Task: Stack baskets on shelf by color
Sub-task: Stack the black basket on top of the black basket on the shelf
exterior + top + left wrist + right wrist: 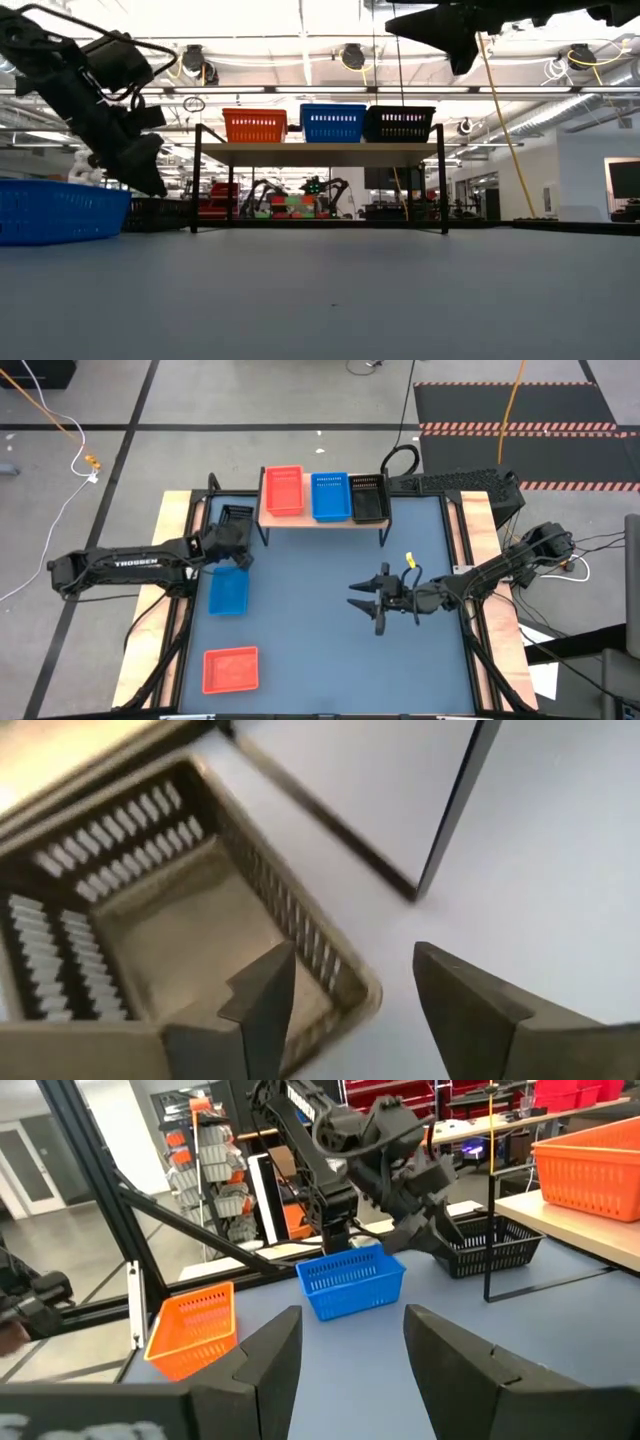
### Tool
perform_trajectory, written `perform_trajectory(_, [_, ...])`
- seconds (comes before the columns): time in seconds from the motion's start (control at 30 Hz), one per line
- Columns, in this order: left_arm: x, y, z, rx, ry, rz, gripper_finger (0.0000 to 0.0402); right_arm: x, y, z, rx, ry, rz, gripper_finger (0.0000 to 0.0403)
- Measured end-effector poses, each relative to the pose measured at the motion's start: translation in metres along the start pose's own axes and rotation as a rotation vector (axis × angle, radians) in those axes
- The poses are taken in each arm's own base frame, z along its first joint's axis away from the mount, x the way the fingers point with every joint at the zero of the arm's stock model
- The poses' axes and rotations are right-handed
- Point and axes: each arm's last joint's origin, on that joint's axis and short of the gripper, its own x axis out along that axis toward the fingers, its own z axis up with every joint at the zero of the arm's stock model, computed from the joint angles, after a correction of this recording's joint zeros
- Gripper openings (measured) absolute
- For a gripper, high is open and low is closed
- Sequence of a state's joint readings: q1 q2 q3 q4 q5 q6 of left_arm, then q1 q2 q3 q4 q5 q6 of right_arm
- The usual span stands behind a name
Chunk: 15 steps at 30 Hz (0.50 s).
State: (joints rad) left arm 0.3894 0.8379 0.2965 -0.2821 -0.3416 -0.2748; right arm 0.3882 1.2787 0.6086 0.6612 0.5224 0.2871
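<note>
1. The baskets are small, shallow rectangular plastic trays with slotted walls, in red, blue and black.
2. The shelf (322,520) is a low bench with a light wooden top and thin black legs, at the far edge of the blue worktop (320,650).
3. On it stand, side by side, a red basket (283,491), a blue basket (329,495) and a black basket (368,497).
4. On the worktop lie a second blue basket (229,591), a second red basket (230,669) near the front edge, and a second black basket (236,519) just left of the shelf.
5. The left claw (236,552) hangs over that black basket's near rim, its fingers (262,1005) apart, one inside the wall and one outside; contact cannot be told.
6. The right claw (367,600) hovers over the middle of the worktop, fingers spread and empty.
7. The left wrist view alone shows the black basket's plain floor from inside.
8. The low view shows the three shelved baskets in a level row, and the left claw (150,180) raised above the worktop.
9. The right wrist view shows the left arm bent over the black basket (487,1243), with the blue one (350,1283) nearer.
</note>
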Motion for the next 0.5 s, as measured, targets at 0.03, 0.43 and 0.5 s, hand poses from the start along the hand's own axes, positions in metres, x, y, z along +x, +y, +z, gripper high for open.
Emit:
perform_trajectory(0.03, [0.0021,0.0,-0.0011,0.002,-0.028,-0.006,0.0205,0.0,0.0002,0.0006,0.003,-0.006,0.001,0.017])
perform_trajectory(0.43, [0.0091,0.0079,-0.0099,0.021,-0.023,0.03,0.0058,0.0001,0.0004,0.0015,-0.011,-0.013,0.003,0.017])
perform_trajectory(0.5, [0.0094,0.0092,-0.0096,-0.004,-0.024,0.037,0.0031,0.0001,0.0004,0.0015,-0.011,-0.013,0.003,0.017])
